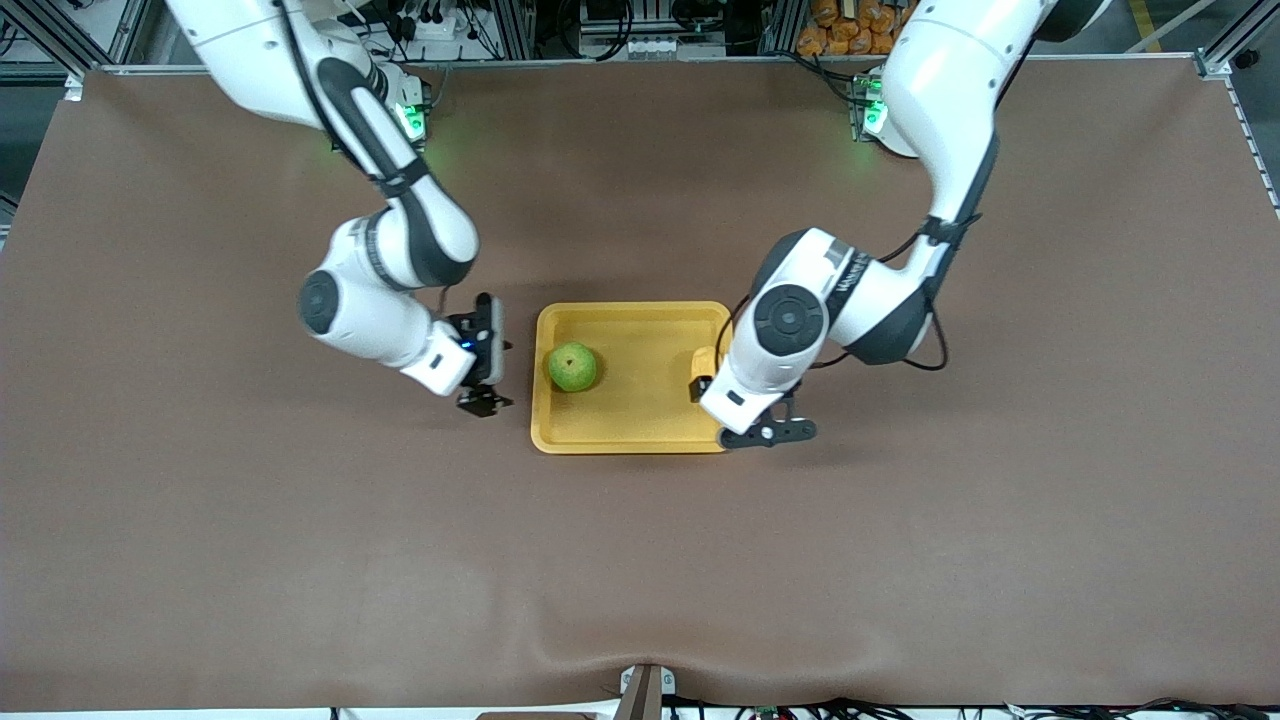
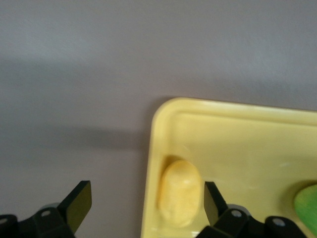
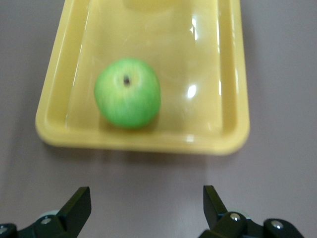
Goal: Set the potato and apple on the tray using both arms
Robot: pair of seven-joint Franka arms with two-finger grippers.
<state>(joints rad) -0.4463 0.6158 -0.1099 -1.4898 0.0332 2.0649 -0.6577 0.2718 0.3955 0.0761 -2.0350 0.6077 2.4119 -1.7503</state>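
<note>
Both pieces lie in the tray (image 1: 640, 425) — the potato (image 2: 179, 192) under my spread left gripper (image 2: 143, 203), the apple (image 1: 572, 367) just beside my spread right gripper (image 1: 484, 400), both empty.

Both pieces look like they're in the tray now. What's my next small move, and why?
Probably draw the left gripper back sideways, clear of the tray. The potato already lies in the tray by the rim at the left arm's end, with the fingers open well above it. The apple sits in the tray too, and the right gripper is open over the table beside the tray.
</note>
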